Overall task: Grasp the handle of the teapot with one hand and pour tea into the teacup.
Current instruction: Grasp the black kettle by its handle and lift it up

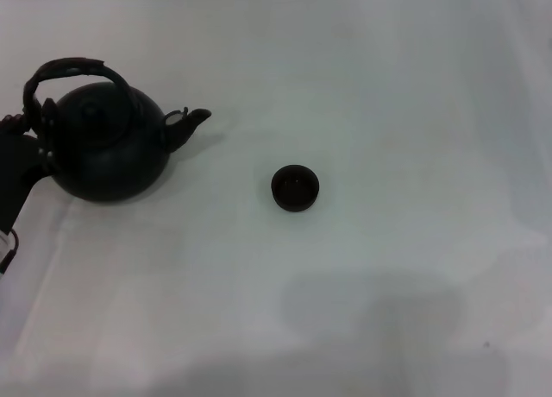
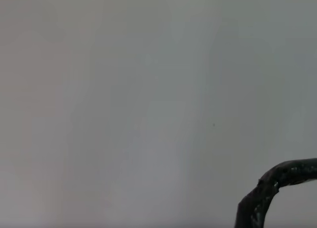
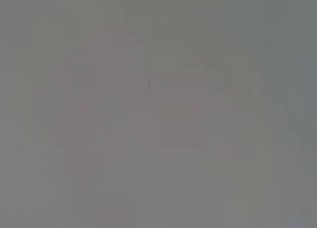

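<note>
Left pincer (image 1: 19,168) (grip unclear) touches teapot (image 1: 108,147), its left side; teacup (image 1: 295,187) apart.

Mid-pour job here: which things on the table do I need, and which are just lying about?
Needed:
- teapot, at the robot's left, spout toward the teacup
- handle, arched over the teapot
- teacup, upright, apart from the teapot
- left gripper, at the teapot's left side; right gripper not in view

Lying about:
- nothing else shows, only the white table
</note>
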{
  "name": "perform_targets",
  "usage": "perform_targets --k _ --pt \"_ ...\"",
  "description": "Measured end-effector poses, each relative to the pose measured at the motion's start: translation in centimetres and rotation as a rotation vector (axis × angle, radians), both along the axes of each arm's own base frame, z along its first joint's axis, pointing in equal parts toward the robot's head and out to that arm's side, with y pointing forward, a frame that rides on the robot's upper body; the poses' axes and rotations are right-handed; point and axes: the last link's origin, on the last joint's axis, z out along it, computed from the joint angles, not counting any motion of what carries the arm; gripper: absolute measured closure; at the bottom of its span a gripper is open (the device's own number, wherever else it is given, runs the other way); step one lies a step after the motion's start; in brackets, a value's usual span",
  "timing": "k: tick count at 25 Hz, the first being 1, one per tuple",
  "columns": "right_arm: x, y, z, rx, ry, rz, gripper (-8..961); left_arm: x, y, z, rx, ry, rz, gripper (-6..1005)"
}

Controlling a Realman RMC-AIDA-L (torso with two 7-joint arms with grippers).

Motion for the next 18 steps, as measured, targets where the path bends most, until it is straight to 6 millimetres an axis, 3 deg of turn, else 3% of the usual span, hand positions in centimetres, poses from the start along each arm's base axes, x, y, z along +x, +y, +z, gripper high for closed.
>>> perform_targets --k 1,7,18 --pt "0.0 0.0 0.0 0.0 0.0 0.0 108 0.0 0.1 0.0 -0.001 0.002 -0.001 758" --pt "0.0 0.0 0.0 0.0 0.0 0.0 109 0.2 0.3 0.0 -0.002 0.008 -0.008 877" --pt "0.1 0.0 -0.1 -0.004 0.001 -0.007 108 1.3 1.5 0.9 0.027 0.059 -0.105 877"
